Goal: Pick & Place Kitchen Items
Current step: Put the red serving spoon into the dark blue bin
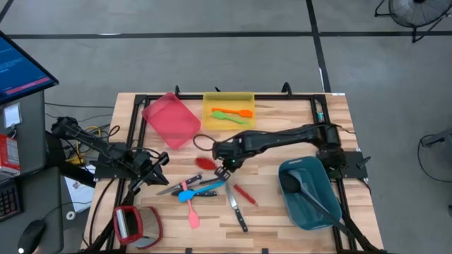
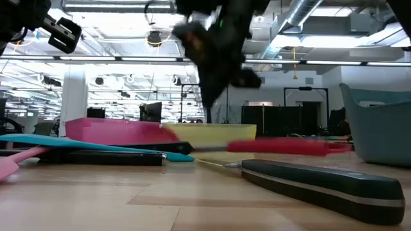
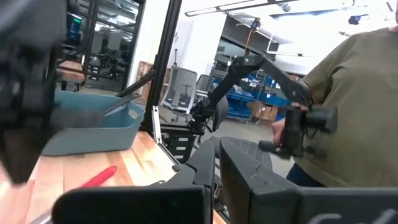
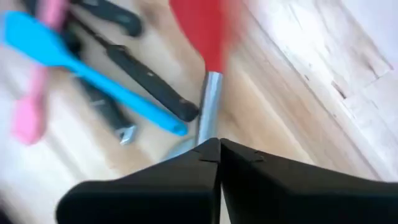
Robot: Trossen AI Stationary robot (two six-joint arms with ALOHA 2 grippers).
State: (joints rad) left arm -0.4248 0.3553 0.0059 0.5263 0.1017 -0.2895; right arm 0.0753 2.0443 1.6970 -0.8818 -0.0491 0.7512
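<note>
My right gripper reaches from the right to the table's middle and is shut on a red spoon, whose red head and red handle show on either side of the fingers. Just in front lie a blue spatula, a pink spatula and black-handled knives, flat on the wood. An orange spatula and a green one lie in the yellow bin. A black spoon lies in the teal bin. My left gripper is shut and empty at the left. My right gripper pinches the red spoon's steel shaft between its two fingers, just behind the red head. The fingers come from above, slanting from the table's right. I cannot tell whether the spoon is clear of the table.
A pink bin lies tilted at the far left beside the yellow bin. A red and grey tool sits at the near left corner. A person stands beyond the table's near right corner. Bare wood shows between the utensils and the teal bin.
</note>
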